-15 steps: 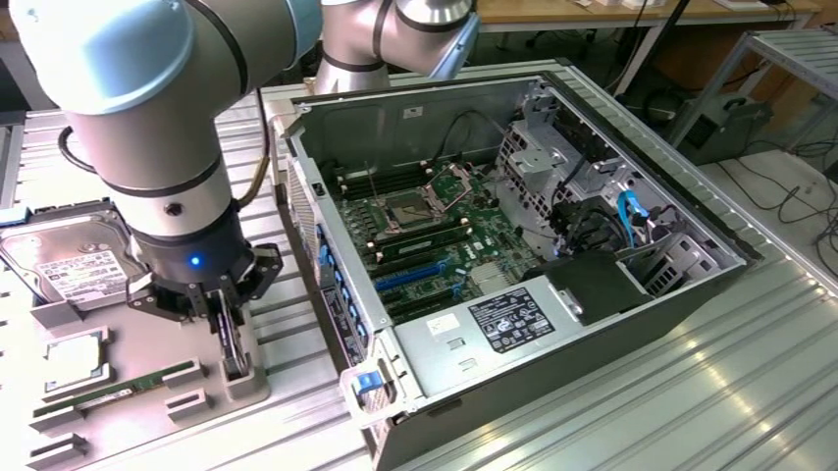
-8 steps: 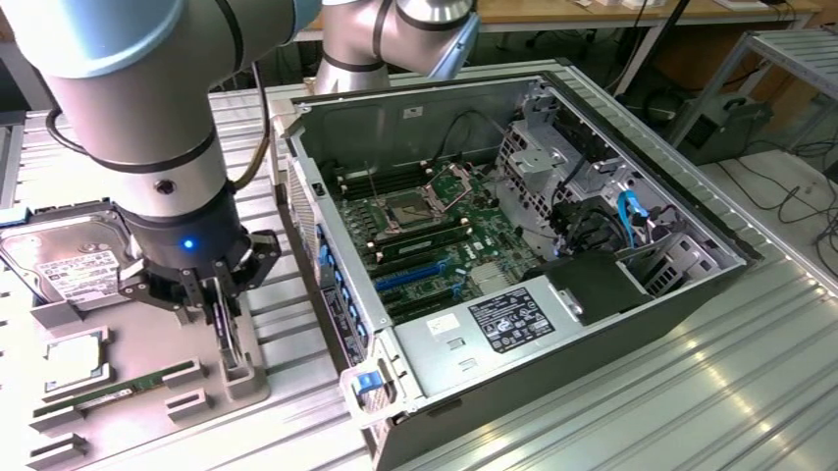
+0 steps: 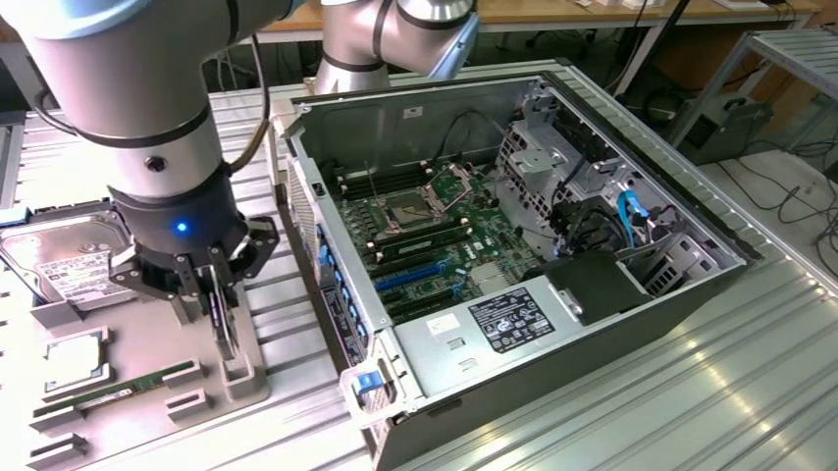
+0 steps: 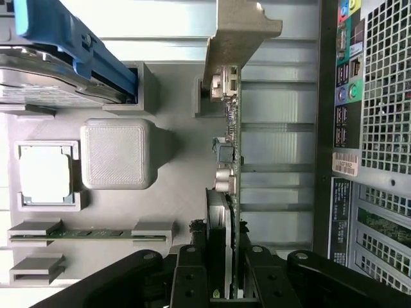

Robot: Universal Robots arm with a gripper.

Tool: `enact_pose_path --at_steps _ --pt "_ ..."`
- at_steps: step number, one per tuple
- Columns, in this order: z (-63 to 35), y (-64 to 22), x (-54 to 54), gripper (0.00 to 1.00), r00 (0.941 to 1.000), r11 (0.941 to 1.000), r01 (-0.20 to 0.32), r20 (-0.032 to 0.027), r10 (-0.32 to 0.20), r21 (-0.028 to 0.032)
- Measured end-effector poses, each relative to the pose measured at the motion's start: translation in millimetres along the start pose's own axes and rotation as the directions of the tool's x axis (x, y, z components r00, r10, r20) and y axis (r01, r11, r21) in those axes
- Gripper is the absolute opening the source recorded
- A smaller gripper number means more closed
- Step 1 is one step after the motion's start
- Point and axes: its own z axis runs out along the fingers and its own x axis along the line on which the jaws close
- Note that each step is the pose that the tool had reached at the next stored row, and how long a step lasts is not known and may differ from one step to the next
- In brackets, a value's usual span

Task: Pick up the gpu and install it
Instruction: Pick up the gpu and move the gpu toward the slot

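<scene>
We noted the exterior view sat high, angled down over the case (image 3: 392, 123) and tray (image 3: 157, 339). The wrist view looked down close; both shared tray, gpu (image 3: 223, 329) and case.

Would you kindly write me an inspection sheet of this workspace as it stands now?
Surface: ribbed metal table carrying a grey parts tray and an open computer case.
Job's things: graphics card standing on edge over the parts tray.
Clutter: hard drive, processor chip and memory stick sit in the parts tray.
Grippers: gripper shut on the graphics card.
Cables: blue cables inside the computer case; black cables on the floor.
Surroundings: metal rack and wooden bench behind.
</scene>
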Motion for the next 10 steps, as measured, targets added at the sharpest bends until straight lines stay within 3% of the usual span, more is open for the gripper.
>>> enact_pose_path --at_steps 10 --pt "-24.6 -0.2 -0.4 0.27 1.0 1.0 0.0 -0.0001 0.0 0.0001"
